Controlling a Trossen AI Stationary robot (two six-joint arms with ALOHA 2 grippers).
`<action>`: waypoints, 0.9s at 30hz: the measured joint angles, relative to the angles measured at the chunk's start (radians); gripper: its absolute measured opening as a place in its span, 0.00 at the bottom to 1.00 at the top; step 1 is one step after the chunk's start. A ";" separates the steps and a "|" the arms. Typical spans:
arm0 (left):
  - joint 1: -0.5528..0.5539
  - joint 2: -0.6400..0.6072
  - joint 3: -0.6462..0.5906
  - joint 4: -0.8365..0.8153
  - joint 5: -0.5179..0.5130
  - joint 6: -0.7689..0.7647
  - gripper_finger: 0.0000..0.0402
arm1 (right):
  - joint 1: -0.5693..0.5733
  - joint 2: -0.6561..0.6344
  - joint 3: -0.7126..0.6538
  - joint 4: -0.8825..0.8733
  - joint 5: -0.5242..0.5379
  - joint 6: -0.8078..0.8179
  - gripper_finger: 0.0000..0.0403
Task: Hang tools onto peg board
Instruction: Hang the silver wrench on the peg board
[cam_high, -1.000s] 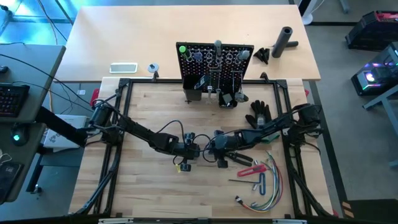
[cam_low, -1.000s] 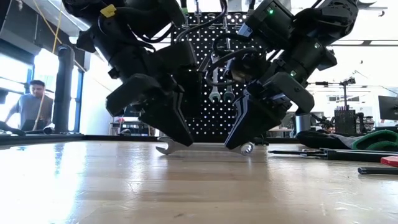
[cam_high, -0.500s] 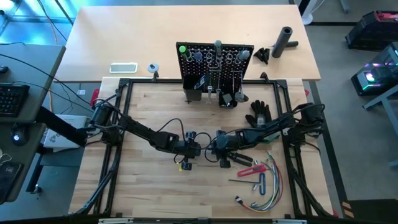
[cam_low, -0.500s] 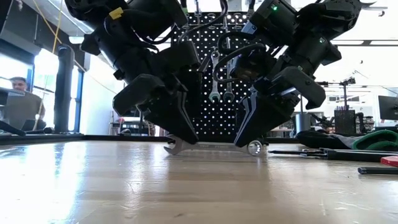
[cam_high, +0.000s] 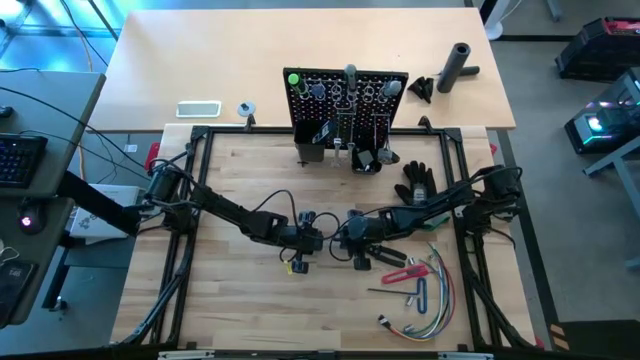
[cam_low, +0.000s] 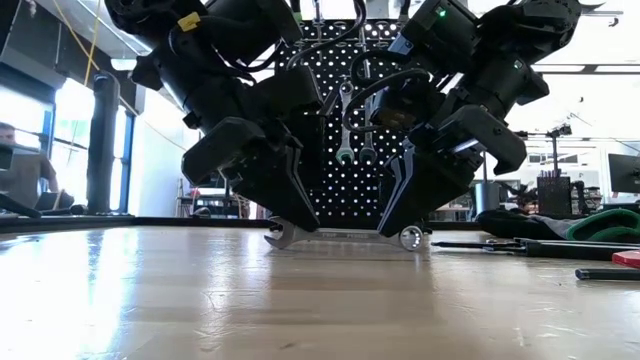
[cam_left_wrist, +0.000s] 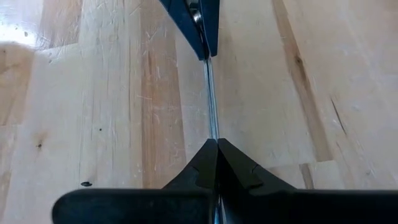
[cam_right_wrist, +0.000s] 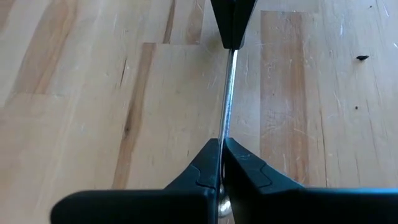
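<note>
One slim silver wrench (cam_low: 340, 236) lay mid-table, its long axis running left to right, with the left gripper (cam_low: 290, 215) clamped on its left end, the right gripper (cam_low: 395, 222) on its right, and the black perforated peg board (cam_high: 348, 104) beyond, at the far side.

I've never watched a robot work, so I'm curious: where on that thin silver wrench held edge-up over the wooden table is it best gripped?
Probably from above, across its thin flat shank near the ends. The silver wrench is held edge-up over the wooden table, so its broad sides offer opposing faces. Here the left gripper pinches the open-jaw end and the right gripper the ring end, both shut on it.
</note>
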 joint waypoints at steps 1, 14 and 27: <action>0.000 0.000 0.000 0.000 0.001 0.000 0.00 | 0.000 0.003 0.000 0.003 -0.006 0.000 0.02; -0.002 -0.002 0.000 0.002 0.006 0.000 0.00 | 0.021 0.025 0.001 0.017 -0.008 -0.006 0.03; -0.010 0.001 -0.001 0.013 0.003 0.000 0.00 | 0.025 0.028 0.000 0.033 -0.021 -0.021 0.13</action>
